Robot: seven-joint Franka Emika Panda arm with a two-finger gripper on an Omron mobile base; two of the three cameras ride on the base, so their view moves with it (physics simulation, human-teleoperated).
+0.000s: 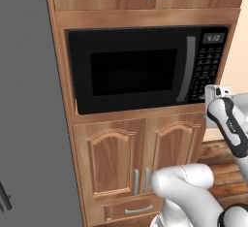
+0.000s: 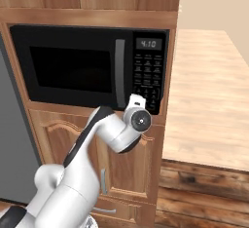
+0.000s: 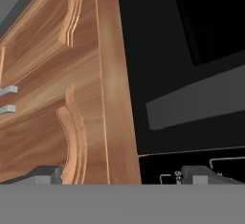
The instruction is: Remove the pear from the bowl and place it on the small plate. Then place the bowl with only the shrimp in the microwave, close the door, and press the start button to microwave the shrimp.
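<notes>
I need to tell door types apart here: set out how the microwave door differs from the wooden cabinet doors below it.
The door is black with a dark glass window; the cabinet doors are brown wood with arched raised panels. The door is one wide panel; the cabinet doors are a narrower pair standing side by side. The door's handle is one long grey vertical bar; the cabinet doors' handles are short. All are shut, with grey vertical handles.

Black built-in microwave [image 1: 147, 68] set in wooden cabinetry, its dark-windowed door [image 1: 131, 71] shut, vertical grey bar handle, lit keypad panel on its right
</notes>
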